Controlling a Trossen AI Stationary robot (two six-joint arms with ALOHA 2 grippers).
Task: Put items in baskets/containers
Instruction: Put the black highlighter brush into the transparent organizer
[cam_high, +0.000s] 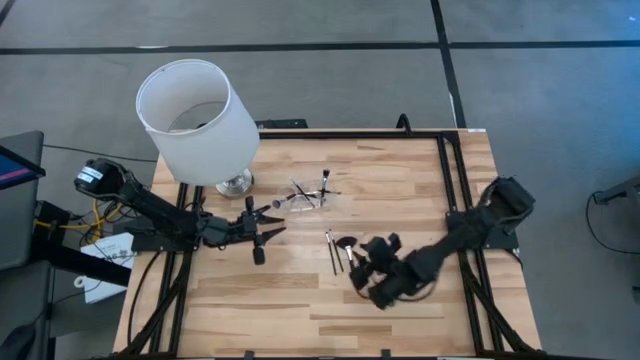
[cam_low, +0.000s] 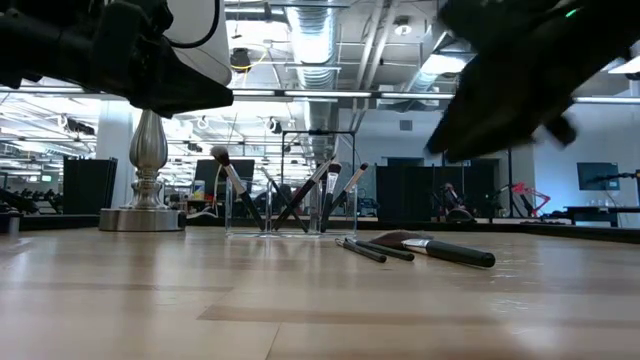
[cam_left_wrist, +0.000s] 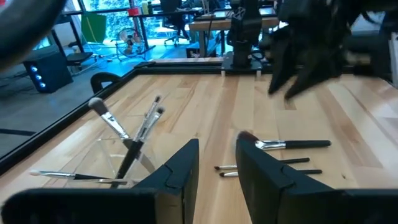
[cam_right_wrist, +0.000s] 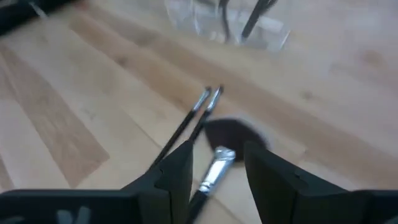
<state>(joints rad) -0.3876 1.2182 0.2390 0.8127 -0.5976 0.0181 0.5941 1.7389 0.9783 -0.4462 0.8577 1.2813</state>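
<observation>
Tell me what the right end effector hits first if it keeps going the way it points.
Probably the fan brush lying between its open fingers; the right end effector points down at it, though depth is unclear.

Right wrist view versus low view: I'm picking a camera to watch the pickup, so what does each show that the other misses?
Only the right wrist view shows the right gripper open astride the fan brush. Only the low view shows the lamp base and brushes standing upright in the clear holder. Both show the two thin brushes lying on the table.
</observation>
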